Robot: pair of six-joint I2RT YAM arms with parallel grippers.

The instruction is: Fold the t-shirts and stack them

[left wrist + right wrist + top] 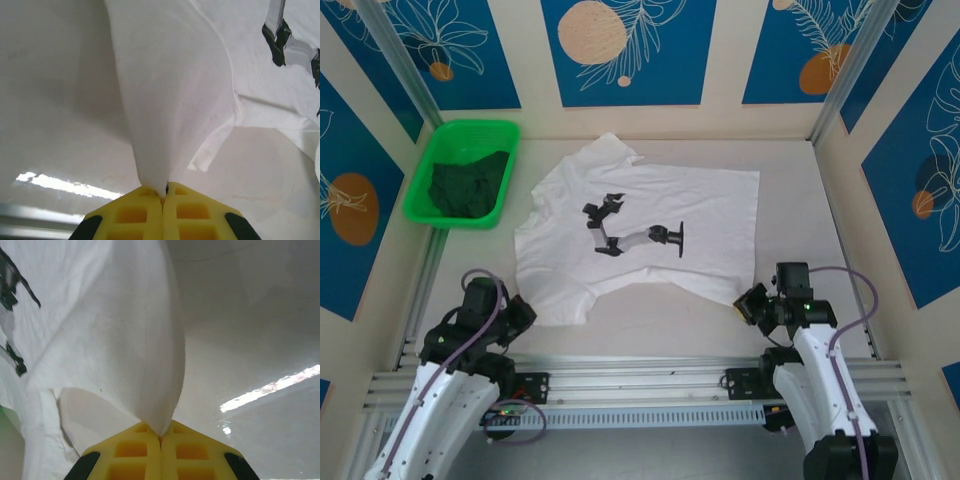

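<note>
The white t-shirt (650, 215) lay spread over the middle of the top view, print up, on the pale table (800, 200). At the shirt's lower left, the left gripper (164, 194) was clenched on what looked like a sleeve edge, and the cloth rose in a cone from its yellow fingers (135, 215). The right gripper (161, 436) pinched the shirt's lower right corner the same way. The dark green t-shirt (468, 188) sat crumpled in the green tray (460, 222) at upper left.
</note>
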